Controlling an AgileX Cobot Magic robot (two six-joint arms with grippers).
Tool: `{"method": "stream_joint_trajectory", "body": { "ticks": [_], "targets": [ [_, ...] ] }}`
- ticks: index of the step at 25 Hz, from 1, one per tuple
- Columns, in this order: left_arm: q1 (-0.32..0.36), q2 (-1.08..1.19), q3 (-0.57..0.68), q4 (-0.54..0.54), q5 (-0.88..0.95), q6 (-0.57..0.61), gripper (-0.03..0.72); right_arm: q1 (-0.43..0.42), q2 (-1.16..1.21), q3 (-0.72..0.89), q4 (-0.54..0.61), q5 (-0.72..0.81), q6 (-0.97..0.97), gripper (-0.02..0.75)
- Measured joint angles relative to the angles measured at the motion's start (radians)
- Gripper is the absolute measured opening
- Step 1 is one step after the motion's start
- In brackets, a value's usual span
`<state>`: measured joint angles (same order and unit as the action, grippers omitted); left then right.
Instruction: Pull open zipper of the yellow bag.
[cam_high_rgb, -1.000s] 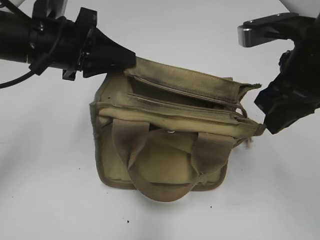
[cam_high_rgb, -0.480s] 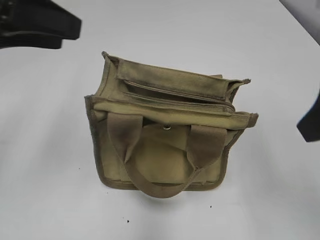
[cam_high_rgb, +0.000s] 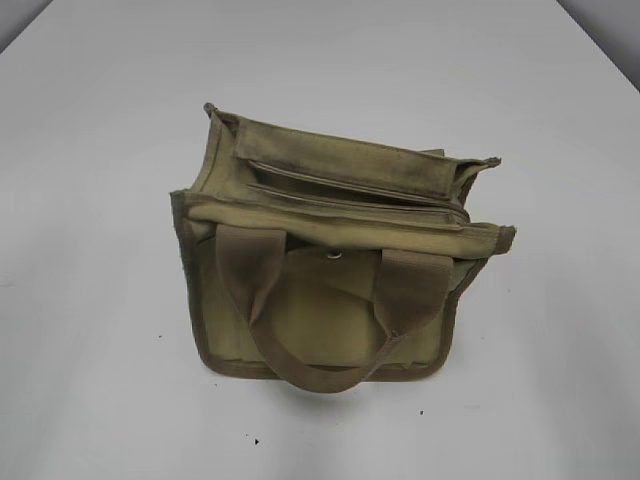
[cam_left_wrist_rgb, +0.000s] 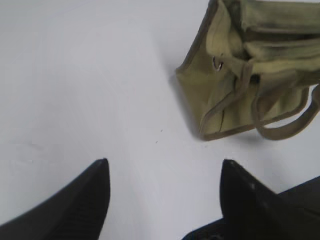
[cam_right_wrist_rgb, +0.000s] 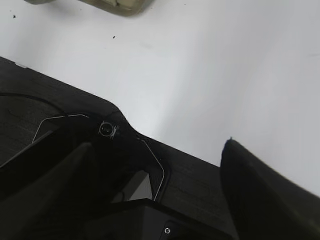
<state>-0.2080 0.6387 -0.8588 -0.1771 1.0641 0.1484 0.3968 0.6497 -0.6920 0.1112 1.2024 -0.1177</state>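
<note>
The yellow bag (cam_high_rgb: 330, 270) is shown upright on the white table (cam_high_rgb: 100, 380), near the middle of the surface, with bare tabletop on every side of it out to the far corners. The top of the bag is seen gaping, the zipper (cam_high_rgb: 350, 190) running along the mouth between the two long walls, and the front handle (cam_high_rgb: 320, 375) hanging down over the near face below a round snap (cam_high_rgb: 334, 255). No arm is seen in the exterior view. In the left wrist view the left gripper (cam_left_wrist_rgb: 165, 195) is seen with its jaws spread wide over bare table, well apart from the bag's side wall and a small metal ring (cam_left_wrist_rgb: 218, 63) on it. In the right wrist view the right gripper (cam_right_wrist_rgb: 155, 190) is likewise seen with jaws apart and holding nothing, only a scrap of the bag showing at the top edge.
</note>
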Motion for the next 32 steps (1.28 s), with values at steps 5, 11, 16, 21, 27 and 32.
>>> {"method": "stream_joint_trajectory", "body": {
  "ticks": [5,11,16,21,27,32],
  "targets": [
    [0.000,-0.284,0.174,0.066,0.035,-0.020,0.528,0.000,-0.182,0.089,0.001,0.000,-0.023,0.586],
    [0.000,-0.554,0.303,0.088,0.064,-0.021,0.526,0.000,-0.349,0.167,0.005,0.001,-0.037,0.584],
    [0.000,-0.643,0.326,0.105,0.026,-0.022,0.489,0.000,-0.409,0.173,0.005,-0.031,-0.057,0.584],
    [0.000,-0.644,0.339,0.112,0.003,-0.022,0.462,0.000,-0.415,0.205,0.006,-0.098,-0.073,0.584],
    [0.000,-0.644,0.339,0.113,0.002,-0.024,0.458,0.000,-0.415,0.206,0.007,-0.104,-0.077,0.584],
    [0.000,-0.644,0.339,0.114,0.002,-0.024,0.456,0.000,-0.415,0.206,0.007,-0.105,-0.077,0.584]
  ]
}}
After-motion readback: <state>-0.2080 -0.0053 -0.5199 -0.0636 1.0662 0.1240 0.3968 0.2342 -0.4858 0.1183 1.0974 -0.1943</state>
